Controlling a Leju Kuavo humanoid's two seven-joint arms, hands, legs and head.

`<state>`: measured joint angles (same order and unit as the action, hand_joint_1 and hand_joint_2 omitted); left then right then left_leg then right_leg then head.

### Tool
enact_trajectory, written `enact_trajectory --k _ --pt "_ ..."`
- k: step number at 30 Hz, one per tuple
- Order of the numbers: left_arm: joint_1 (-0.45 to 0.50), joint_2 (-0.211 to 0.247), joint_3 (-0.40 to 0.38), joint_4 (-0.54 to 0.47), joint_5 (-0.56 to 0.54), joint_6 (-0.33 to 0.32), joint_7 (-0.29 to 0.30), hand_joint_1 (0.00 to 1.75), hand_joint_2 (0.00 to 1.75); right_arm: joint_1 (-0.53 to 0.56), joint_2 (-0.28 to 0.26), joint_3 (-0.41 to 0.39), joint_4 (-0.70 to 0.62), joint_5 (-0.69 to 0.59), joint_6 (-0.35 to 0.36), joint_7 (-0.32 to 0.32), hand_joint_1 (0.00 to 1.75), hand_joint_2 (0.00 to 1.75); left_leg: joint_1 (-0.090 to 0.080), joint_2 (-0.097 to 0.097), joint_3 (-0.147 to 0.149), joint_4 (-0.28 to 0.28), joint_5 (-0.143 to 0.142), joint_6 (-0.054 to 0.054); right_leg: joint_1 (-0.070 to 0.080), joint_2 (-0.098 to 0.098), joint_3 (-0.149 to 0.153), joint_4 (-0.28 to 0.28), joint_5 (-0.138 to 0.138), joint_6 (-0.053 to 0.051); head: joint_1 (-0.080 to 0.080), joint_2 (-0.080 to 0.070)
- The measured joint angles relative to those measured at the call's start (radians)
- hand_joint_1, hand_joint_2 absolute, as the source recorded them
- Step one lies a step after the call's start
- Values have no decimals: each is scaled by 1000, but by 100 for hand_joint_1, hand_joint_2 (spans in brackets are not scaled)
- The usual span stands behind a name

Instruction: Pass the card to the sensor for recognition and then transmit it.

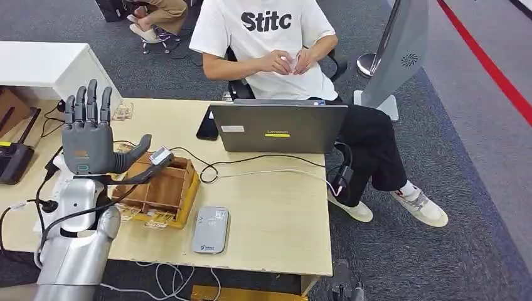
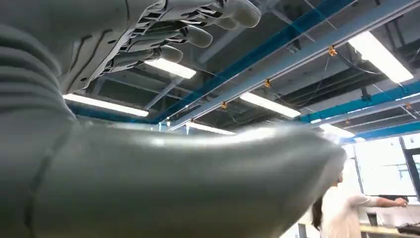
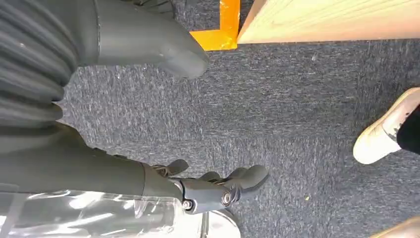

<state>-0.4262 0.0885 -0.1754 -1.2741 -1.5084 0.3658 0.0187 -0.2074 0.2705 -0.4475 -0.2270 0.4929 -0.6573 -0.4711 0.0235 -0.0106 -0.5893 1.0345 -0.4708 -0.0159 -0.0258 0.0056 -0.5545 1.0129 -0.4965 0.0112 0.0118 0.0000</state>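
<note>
In the head view the left robot hand (image 1: pixel 88 139) is raised over the left part of the worktop (image 1: pixel 276 207), palm away from the camera, fingers upright and apart, thumb stuck out to the side; the wrist camera on its bracket sits near the thumb tip. Just beyond the thumb stands a wooden box (image 1: pixel 164 188) with compartments, and near it, toward the front edge, lies a flat grey sensor (image 1: pixel 211 229). An open grey laptop (image 1: pixel 278 127) stands further back, a black phone (image 1: pixel 207 127) beside it, with cables (image 1: pixel 263 164) trailing across the wood. A person in a white T-shirt (image 1: pixel 266 47) sits behind the worktop, hands together. In the left wrist view the left robot hand's fingers (image 2: pixel 198 35) stretch out straight against ceiling lights (image 2: pixel 270 104), the thick thumb below them, and a person in white (image 2: pixel 341 208) stands far off. In the right wrist view the right robot hand (image 3: pixel 218 191) hangs over grey carpet (image 3: pixel 297 124), fingers loosely curled on nothing, with a white shoe (image 3: pixel 384 131) nearby.
</note>
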Motion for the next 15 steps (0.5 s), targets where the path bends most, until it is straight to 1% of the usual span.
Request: enact_trajectory --k 15 --pt "23 7 -34 1 0 8 -1 0 175 0 0 -2 0 -1 0 -3 0 175 0 0 0 0 0 0 0 0 0 0 0 0 0 0"
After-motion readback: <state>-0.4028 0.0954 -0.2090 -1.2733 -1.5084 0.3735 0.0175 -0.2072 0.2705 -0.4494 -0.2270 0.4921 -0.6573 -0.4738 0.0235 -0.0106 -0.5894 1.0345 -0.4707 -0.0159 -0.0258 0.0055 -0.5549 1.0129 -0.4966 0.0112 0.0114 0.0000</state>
